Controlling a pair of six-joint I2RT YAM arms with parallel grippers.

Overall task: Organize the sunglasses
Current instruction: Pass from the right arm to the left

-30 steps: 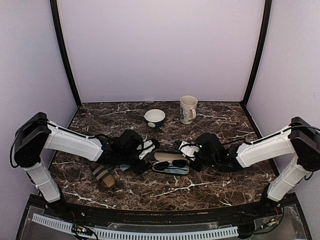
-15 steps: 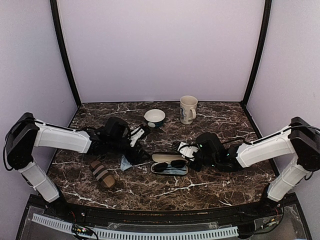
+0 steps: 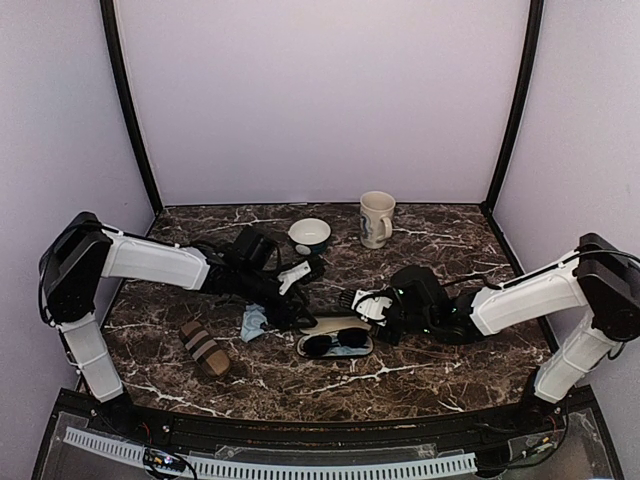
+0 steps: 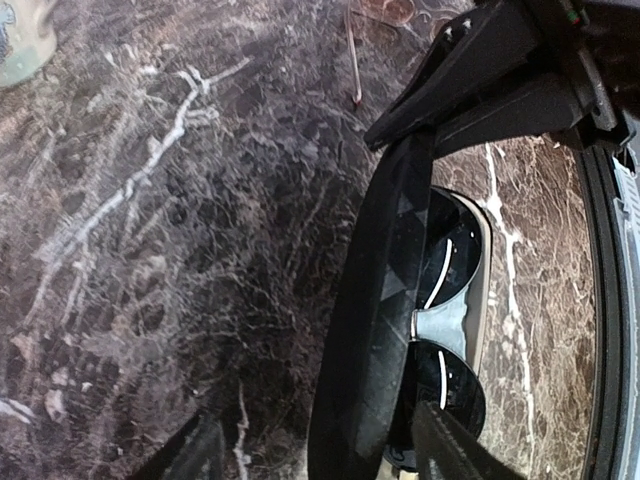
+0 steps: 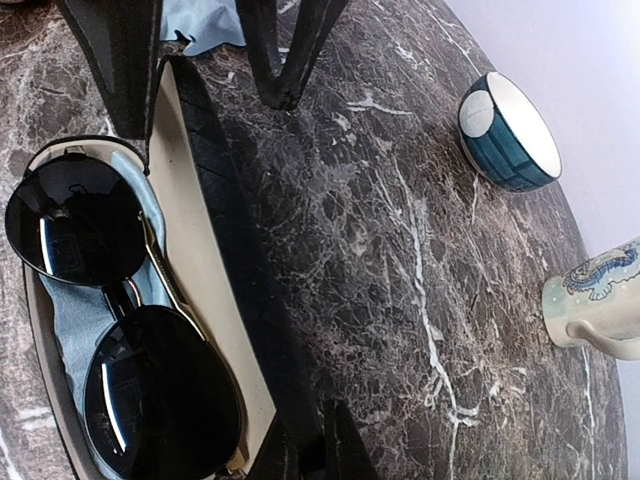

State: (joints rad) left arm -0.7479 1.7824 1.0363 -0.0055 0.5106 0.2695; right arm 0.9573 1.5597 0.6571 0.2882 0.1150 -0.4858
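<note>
Sunglasses (image 3: pixel 335 342) lie lenses up inside the open black checkered case (image 5: pixel 215 300), on its pale blue liner, at centre of the marble table (image 3: pixel 430 240). Case lid (image 4: pixel 375 300) stands raised on the far side. Left gripper (image 5: pixel 200 105): fingers spread wide, one on each side of the lid's left end, holding nothing. Right gripper (image 5: pixel 300 455): fingers pressed together at the lid's right end; it possibly pinches the rim, but contact is unclear. Blue cloth (image 3: pixel 252 322) just left of the case; brown striped case (image 3: pixel 204 348) further left. Bowl (image 3: pixel 309 235) and mug (image 3: pixel 377 218) at the back.
</note>
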